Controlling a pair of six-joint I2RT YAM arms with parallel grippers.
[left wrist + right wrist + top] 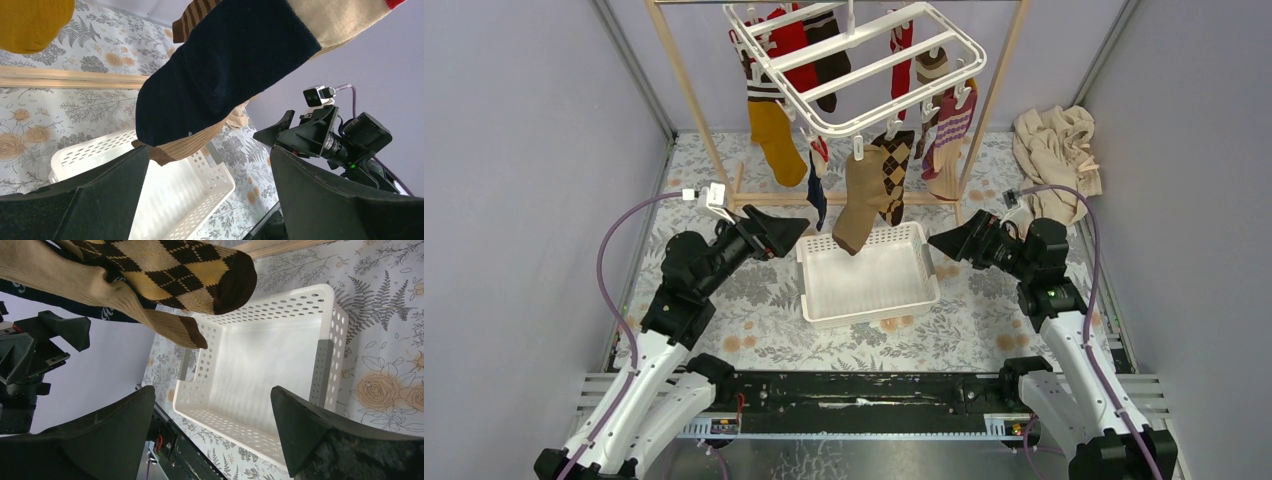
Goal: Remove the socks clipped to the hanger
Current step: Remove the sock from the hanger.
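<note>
The white hanger (864, 120) hangs from a wooden frame at the back, with several socks clipped to it. Among the socks are a mustard one (776, 140), a navy one (816, 196), a tan one (858, 195) and a brown argyle one (894, 170). My left gripper (802, 228) is open, just below and left of the navy sock (220, 75), which hangs above its spread fingers (100, 200). My right gripper (942, 242) is also open, to the right of the argyle sock (175, 270) and tan sock (75, 275), below their toes. Neither gripper touches a sock.
A white perforated basket (874, 312) sits on the floral cloth between the grippers, under the tan sock. The wooden pole frame (692, 100) stands behind. A beige cloth pile (1054, 150) lies at the back right. Grey walls close in both sides.
</note>
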